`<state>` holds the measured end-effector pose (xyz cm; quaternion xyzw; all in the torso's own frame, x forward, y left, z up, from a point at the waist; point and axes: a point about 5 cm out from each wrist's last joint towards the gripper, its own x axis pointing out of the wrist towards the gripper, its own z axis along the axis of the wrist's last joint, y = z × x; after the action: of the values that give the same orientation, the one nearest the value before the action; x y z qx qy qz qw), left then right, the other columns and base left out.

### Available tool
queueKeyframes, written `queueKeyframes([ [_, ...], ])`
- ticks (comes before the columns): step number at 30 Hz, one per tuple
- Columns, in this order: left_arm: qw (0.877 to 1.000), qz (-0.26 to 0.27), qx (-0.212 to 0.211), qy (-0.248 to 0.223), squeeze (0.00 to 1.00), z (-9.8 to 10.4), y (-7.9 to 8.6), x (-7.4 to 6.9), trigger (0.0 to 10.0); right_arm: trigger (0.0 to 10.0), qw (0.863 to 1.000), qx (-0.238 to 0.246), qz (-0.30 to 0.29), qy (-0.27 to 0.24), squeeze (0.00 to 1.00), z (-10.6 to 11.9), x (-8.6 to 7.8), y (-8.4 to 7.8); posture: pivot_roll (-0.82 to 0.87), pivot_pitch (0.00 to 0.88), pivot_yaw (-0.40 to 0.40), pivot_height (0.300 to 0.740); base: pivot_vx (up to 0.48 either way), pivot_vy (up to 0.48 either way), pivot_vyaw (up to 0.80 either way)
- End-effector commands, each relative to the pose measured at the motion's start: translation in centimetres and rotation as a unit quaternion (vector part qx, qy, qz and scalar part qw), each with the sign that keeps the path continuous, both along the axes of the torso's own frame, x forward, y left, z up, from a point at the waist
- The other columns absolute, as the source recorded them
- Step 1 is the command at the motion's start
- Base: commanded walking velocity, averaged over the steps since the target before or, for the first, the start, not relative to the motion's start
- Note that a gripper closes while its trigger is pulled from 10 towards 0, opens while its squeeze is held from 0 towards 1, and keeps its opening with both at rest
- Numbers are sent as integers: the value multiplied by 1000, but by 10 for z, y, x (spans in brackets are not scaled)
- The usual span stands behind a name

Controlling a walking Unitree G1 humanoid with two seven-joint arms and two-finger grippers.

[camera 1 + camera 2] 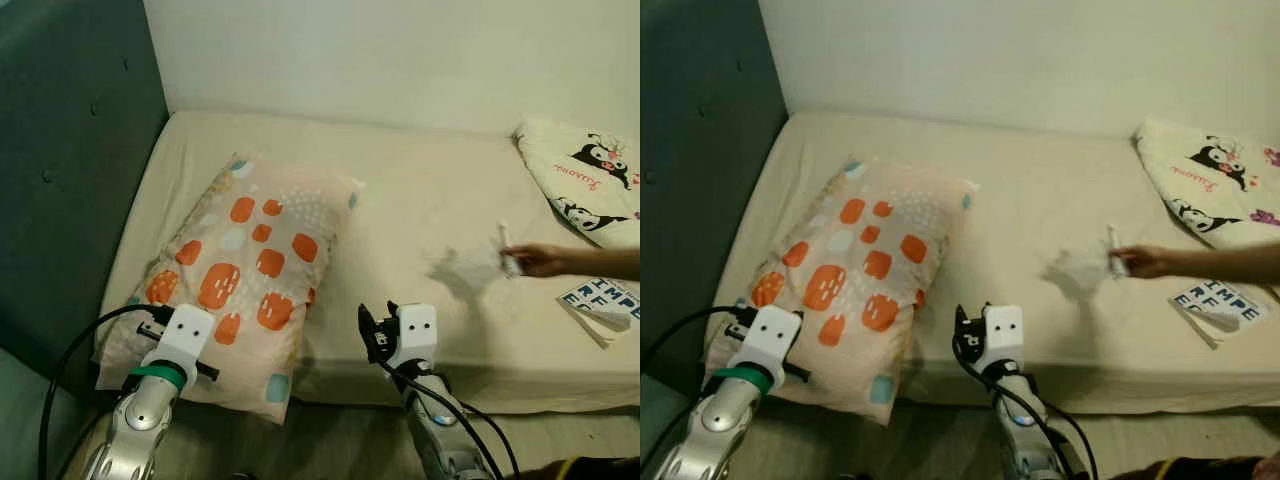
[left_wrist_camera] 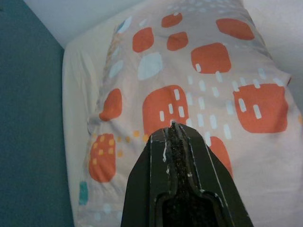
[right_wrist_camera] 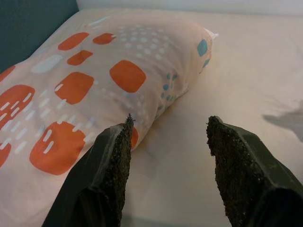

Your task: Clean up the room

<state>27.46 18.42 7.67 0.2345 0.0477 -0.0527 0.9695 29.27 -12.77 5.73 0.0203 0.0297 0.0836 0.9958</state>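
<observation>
Peach cotton pillow with orange blotches (image 1: 235, 275) is lying at the headboard end of the cream mattress (image 1: 420, 200). The left gripper (image 2: 173, 130), fingers clenched empty, and the right gripper (image 3: 168, 142), fingers spread, are hovering at the pillow's near edge. Probably waiting; next calls for grasping it.

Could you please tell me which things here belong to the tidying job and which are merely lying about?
Job:
- pillow, lying askew
- left gripper, shut
- right gripper, open

Lying about:
- bed
- cartoon blanket
- printed paper
- a person's hand
</observation>
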Motion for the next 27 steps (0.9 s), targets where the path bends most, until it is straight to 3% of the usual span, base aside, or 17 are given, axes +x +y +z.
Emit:
queueKeyframes([
  [1, 1000, -8, -8, 14, 0, -6, -2, -3, 10000, 10000, 1000, 1, -4, 10, 0, -4, -3, -3, 101, 127, -37, 730, 0, 0, 0],
  [27, 999, 21, -25, -7, 0, 3, 2, 1, 10000, 10000, 1000, 1, -3, 13, 0, -4, -4, -4, 101, 134, -42, 645, 0, 0, 0],
])
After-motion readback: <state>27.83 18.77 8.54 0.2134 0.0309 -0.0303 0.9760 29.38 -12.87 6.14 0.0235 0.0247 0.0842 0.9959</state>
